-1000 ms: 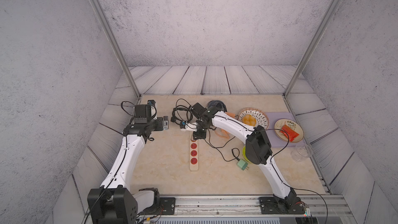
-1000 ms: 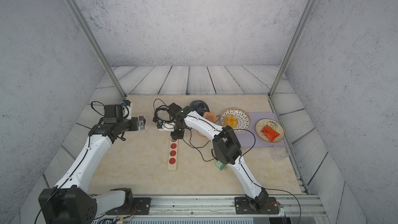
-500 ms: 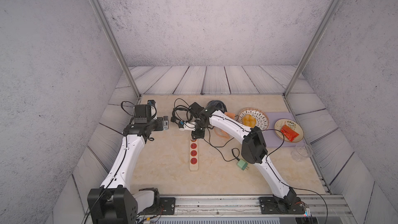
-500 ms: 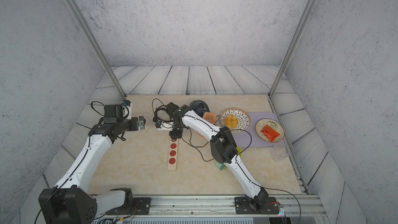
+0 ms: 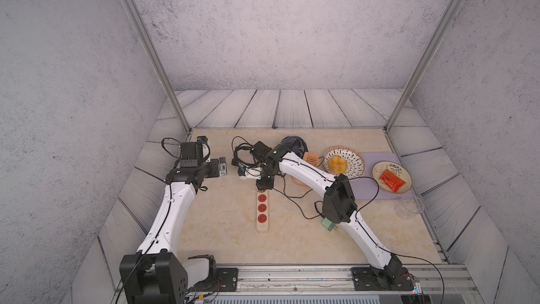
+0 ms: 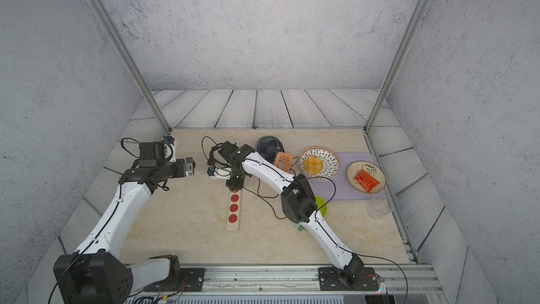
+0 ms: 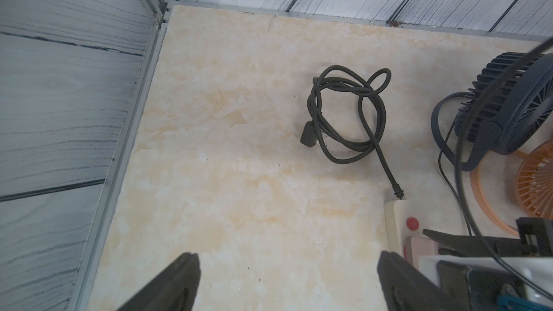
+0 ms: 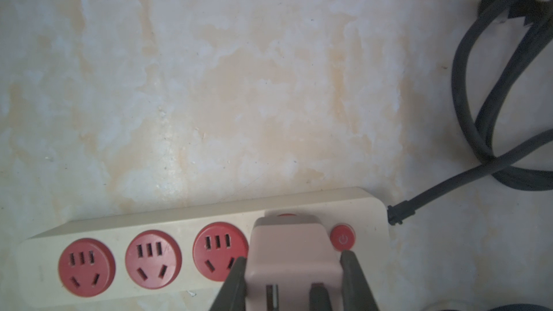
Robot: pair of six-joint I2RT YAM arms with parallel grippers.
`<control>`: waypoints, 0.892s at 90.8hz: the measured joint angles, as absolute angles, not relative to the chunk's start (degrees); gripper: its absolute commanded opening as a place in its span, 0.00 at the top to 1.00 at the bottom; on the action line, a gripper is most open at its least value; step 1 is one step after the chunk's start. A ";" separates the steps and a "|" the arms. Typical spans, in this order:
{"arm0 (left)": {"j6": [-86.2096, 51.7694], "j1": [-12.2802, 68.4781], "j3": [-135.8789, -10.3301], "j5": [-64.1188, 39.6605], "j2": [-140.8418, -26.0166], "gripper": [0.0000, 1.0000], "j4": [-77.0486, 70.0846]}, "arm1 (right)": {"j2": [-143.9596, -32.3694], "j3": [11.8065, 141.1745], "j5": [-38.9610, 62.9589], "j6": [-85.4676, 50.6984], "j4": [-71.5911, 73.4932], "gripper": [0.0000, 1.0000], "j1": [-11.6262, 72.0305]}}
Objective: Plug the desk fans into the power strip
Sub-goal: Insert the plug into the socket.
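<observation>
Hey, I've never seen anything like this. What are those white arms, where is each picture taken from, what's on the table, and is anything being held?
Those are two robot arms, each ending in a two-fingered gripper. Both top views look down on the whole table; the two close-ups come from cameras on the arms' wrists. On the table: a power strip, a dark blue fan, an orange fan, a bowl, a plate and a clear cup. The right gripper is shut on a pale plug adapter over the strip, beside its red button; whether it is fully in, I cannot tell. The left gripper is open and empty.
</observation>
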State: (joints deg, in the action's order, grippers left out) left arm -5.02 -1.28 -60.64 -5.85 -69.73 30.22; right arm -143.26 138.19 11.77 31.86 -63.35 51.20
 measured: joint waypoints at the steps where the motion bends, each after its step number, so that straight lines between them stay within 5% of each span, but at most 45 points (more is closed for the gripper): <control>1: -5.04 -1.32 -60.64 -5.85 -69.73 0.00 30.22 | -143.20 138.06 11.75 31.90 -63.29 1.00 51.20; 56: -5.98 -2.74 -60.64 -7.57 -69.73 0.01 30.24 | -143.70 137.40 11.99 32.14 -61.80 1.00 51.57; 81: -6.39 -3.27 -60.64 -8.38 -69.73 0.01 30.63 | -137.97 126.04 11.62 33.12 -53.98 1.00 51.53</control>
State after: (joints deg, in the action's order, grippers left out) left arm -6.39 -3.27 -60.64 -8.38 -69.73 30.63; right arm -137.97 126.04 11.62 33.12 -53.98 51.53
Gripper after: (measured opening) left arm 0.990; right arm 0.306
